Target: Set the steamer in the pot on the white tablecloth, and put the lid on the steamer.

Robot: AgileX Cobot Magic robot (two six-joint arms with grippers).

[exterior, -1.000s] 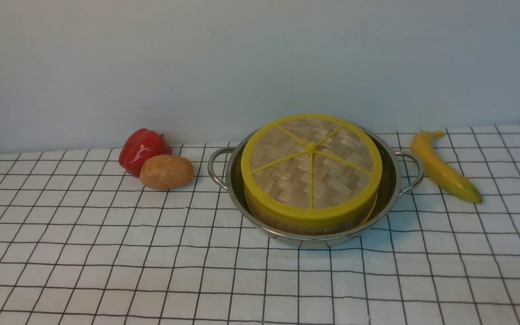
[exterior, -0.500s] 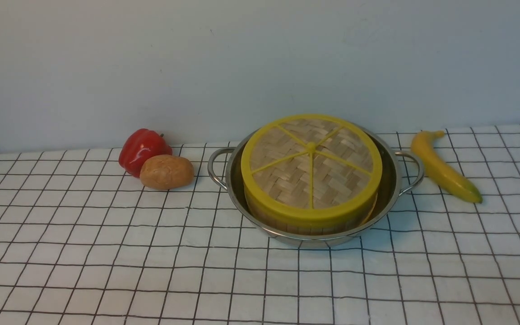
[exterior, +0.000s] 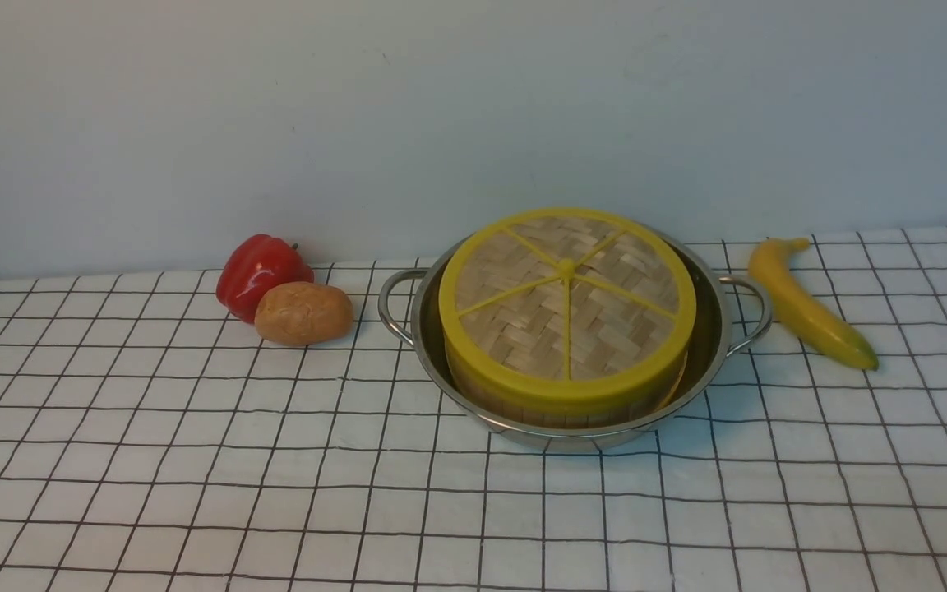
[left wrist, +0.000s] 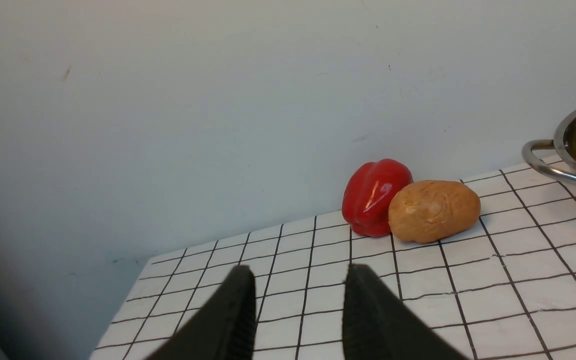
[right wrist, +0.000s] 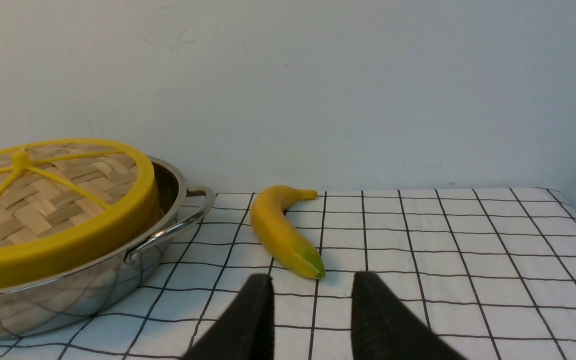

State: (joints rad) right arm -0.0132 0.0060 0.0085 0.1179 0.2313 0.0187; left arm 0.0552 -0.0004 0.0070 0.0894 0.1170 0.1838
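Front view: one pot (exterior: pixel 712 345), one lid (exterior: pixel 567 306), one steamer (exterior: pixel 523 406).

I can read no writing anywhere here. No label, brand, number or sign shows on anything before me.

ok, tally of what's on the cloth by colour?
Red: 1, glossy bell pepper
Brown: 1, rough potato
Yellow: 1, curved banana
Steel: 1, wide shallow pot
Bamboo with yellow: 2, slatted steamer, woven lid
Total: 6
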